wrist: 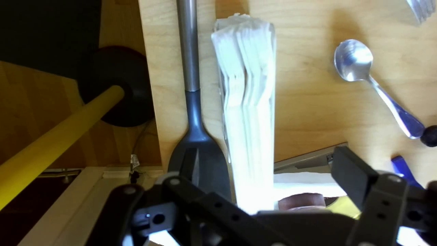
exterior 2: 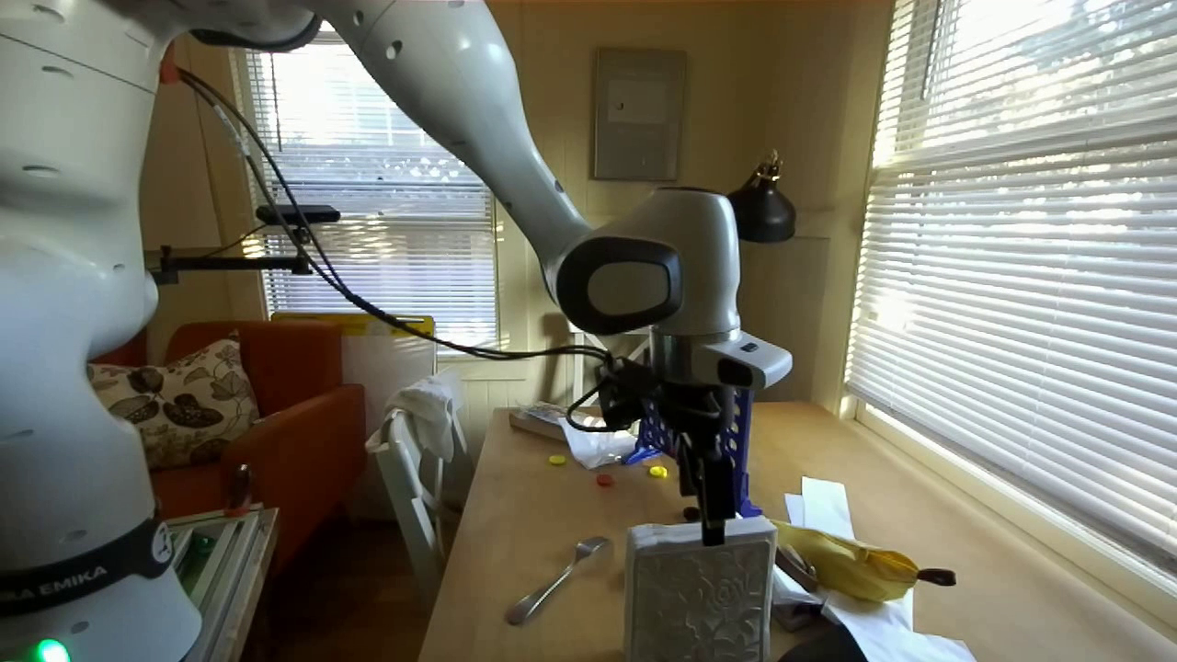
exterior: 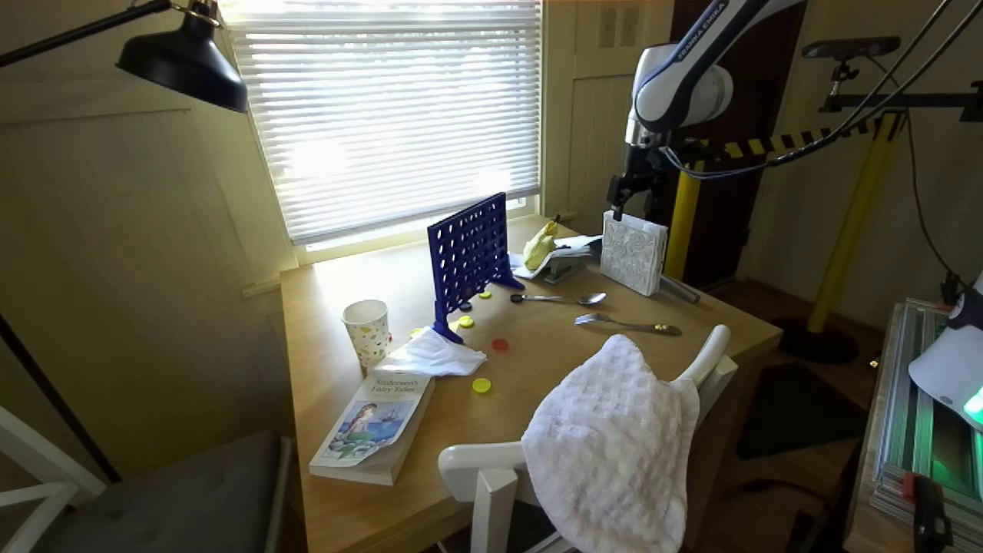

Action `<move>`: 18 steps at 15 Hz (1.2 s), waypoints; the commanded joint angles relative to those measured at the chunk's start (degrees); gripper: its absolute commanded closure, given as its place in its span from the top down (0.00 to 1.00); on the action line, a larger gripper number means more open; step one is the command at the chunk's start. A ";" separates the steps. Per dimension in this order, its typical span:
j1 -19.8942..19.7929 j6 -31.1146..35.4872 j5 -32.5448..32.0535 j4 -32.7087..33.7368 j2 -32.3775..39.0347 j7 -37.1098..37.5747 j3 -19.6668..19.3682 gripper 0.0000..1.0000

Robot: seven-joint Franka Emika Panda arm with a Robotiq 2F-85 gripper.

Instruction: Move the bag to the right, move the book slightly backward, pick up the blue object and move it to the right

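Near one end edge of the pale wooden surface (exterior: 491, 418) lay the book (exterior: 369, 430), a crumpled white item (exterior: 434, 353) and an upright patterned cup (exterior: 365, 334) beside it. Farther in stood the blue grid frame (exterior: 470, 253) near yellow and red discs (exterior: 481, 385), then a spoon (wrist: 356, 63) and a fork (exterior: 630, 326). By the opposite edge stood a white pack (exterior: 633, 257), with papers (exterior: 577, 247) and a spatula (wrist: 195, 119) beside it.

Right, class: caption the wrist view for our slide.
Looking down past the open gripper: white napkins between a dark utensil and a spoon.
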 commanded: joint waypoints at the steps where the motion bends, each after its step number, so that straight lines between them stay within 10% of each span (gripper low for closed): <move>1: -0.68 0.61 0.91 1.19 2.27 -1.65 1.23 1.00; 8: -1.30 -0.29 0.67 5.72 9.21 -0.76 0.67 1.00; 9: -1.17 -0.32 0.23 6.60 10.09 -0.76 0.61 0.75; 18: -0.24 -0.99 -0.96 9.89 11.71 -0.04 0.00 0.16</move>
